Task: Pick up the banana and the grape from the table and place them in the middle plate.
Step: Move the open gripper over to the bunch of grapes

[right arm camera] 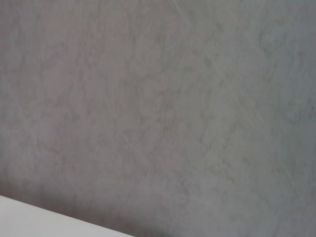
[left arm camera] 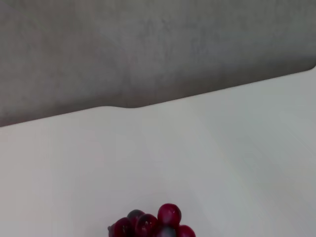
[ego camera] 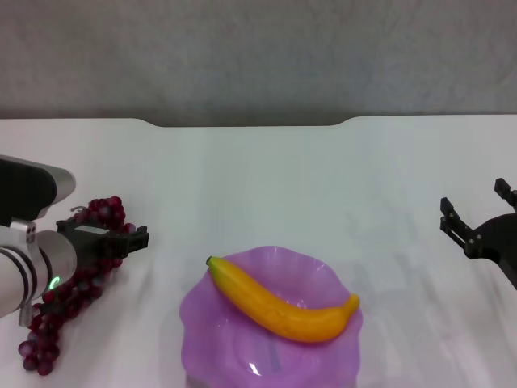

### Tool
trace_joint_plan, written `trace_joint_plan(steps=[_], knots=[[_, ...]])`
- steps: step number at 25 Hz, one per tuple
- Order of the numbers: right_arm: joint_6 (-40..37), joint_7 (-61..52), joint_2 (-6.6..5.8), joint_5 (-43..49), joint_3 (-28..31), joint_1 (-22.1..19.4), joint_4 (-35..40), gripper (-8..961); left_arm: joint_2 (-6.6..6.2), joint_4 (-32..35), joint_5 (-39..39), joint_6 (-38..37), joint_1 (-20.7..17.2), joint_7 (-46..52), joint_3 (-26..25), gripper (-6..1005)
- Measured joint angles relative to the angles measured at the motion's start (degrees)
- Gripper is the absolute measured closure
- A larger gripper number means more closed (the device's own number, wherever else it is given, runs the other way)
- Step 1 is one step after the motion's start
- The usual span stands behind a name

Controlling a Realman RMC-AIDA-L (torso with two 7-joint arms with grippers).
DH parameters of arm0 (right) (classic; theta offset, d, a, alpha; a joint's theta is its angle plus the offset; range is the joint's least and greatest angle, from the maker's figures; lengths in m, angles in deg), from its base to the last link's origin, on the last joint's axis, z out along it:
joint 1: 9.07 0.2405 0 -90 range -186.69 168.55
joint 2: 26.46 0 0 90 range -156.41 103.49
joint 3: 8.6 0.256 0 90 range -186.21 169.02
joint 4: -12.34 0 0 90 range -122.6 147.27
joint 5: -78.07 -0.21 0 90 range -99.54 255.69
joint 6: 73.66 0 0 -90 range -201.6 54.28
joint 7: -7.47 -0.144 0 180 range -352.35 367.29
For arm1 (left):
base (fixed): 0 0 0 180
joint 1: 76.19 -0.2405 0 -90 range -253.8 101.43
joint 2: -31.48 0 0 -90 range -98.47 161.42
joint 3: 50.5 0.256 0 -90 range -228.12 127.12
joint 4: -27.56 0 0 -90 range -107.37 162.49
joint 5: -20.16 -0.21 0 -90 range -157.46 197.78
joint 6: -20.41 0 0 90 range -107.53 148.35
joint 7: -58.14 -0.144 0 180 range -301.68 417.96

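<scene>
The yellow banana lies across the purple middle plate near the front of the white table. The dark red grape bunch lies on the table at the left, running from the far end towards the front edge. My left gripper is held above the far part of the bunch, open, with its dark fingers well clear of the table. The tip of the bunch shows in the left wrist view. My right gripper is open and empty at the right, apart from the plate.
The table's far edge has a notch against a grey wall. The right wrist view shows only the wall and a corner of the table.
</scene>
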Motion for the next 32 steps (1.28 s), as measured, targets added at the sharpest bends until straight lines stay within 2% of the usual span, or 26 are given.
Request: trace_joint_plan(steps=[6, 18, 24, 32], knots=[[0.2, 0.0, 0.00, 0.1, -0.2, 0.1, 0.1, 59, 0.07, -5.3, 0.2, -1.7, 2.2, 0.7, -2.1, 229], [0.2, 0.0, 0.00, 0.1, -0.5, 0.1, 0.1, 59, 0.30, -9.7, 0.1, -7.0, 3.0, 0.7, -2.7, 246], [0.2, 0.0, 0.00, 0.1, -0.5, 0.3, 0.4, 59, 0.34, -15.9, 0.4, -7.5, 6.6, 0.9, -2.8, 254], [0.2, 0.0, 0.03, 0.1, -0.6, 0.6, 0.3, 59, 0.25, -16.4, 0.4, -7.5, 6.9, 1.9, -2.9, 265]])
